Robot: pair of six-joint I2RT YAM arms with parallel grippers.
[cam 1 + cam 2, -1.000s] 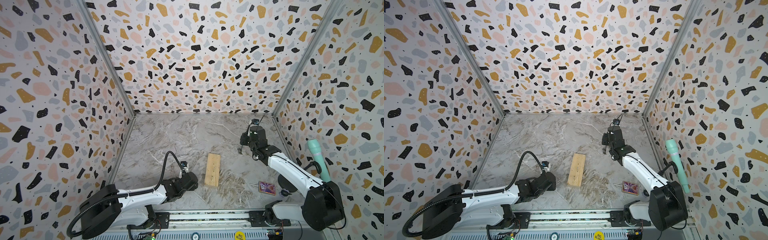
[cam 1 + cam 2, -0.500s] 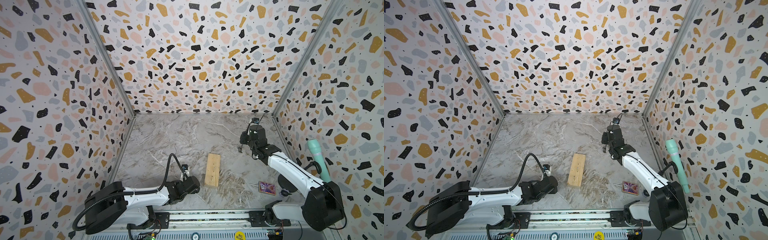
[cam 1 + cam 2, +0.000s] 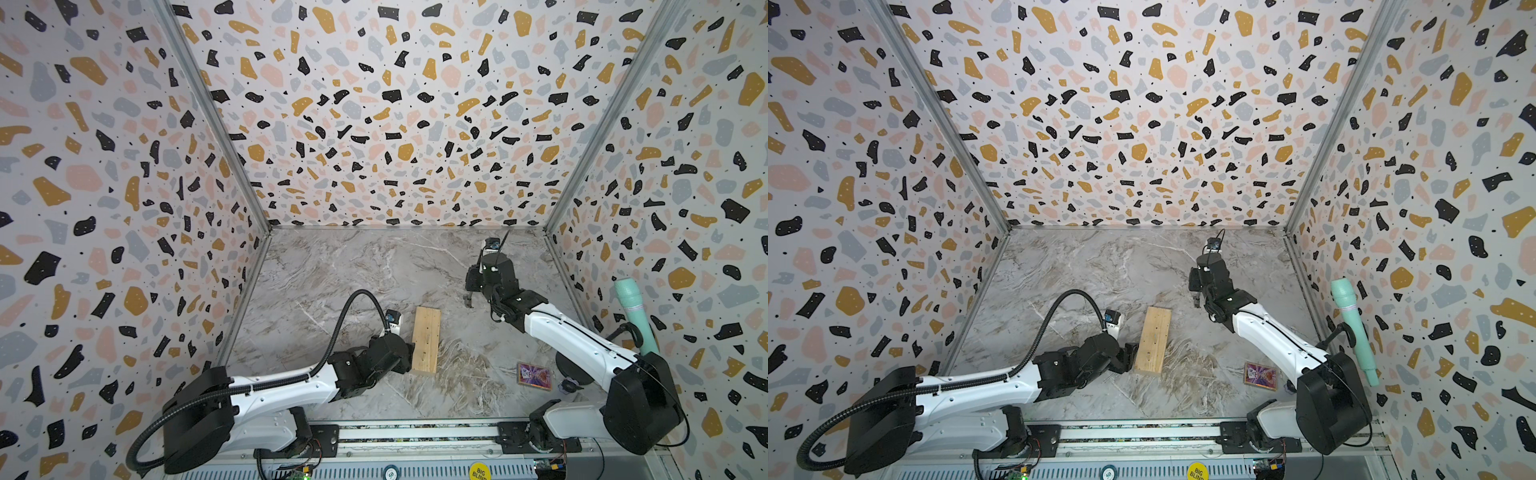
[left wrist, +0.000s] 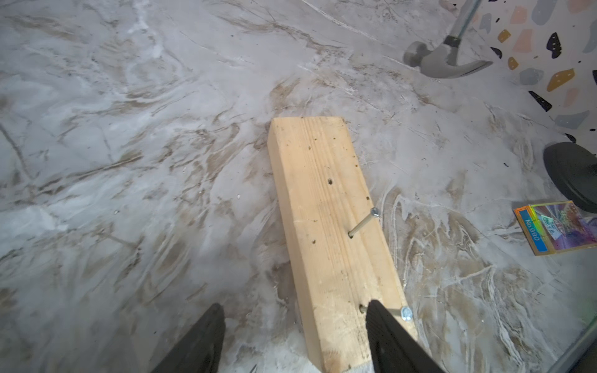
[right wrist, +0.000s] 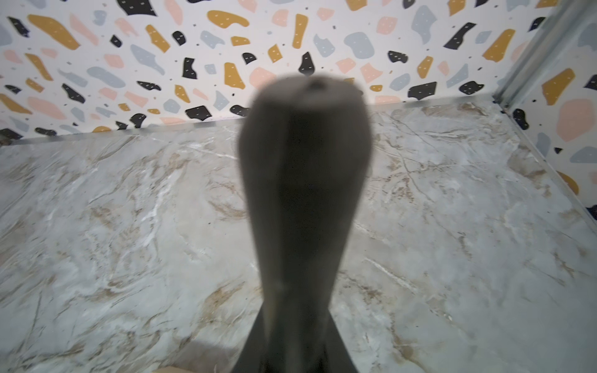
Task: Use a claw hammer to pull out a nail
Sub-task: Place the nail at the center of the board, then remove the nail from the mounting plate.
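Note:
A pale wooden block (image 3: 427,340) lies on the marble floor, also in the left wrist view (image 4: 323,193). Two nails stick out of it, leaning: one nail (image 4: 363,222) mid-block, another nail (image 4: 403,313) partly behind a finger. My left gripper (image 4: 295,326) is open at the block's near end, one finger over the wood and the other over the floor; in a top view it (image 3: 409,363) touches the block's left side. My right gripper (image 5: 295,342) is shut on the claw hammer's black handle (image 5: 303,193). The hammer's silvery head (image 4: 442,61) hangs above the floor, beyond the block.
A shiny trading card (image 3: 534,376) lies on the floor at the right front, also in the left wrist view (image 4: 559,226). A mint-green cylinder (image 3: 633,316) stands against the right wall. Terrazzo walls close in three sides. A black round base (image 4: 571,174) sits near the card.
My left arm has reached forward to the block's near end and its gripper has gone from shut to open. The right arm and hammer have moved a little to the left.

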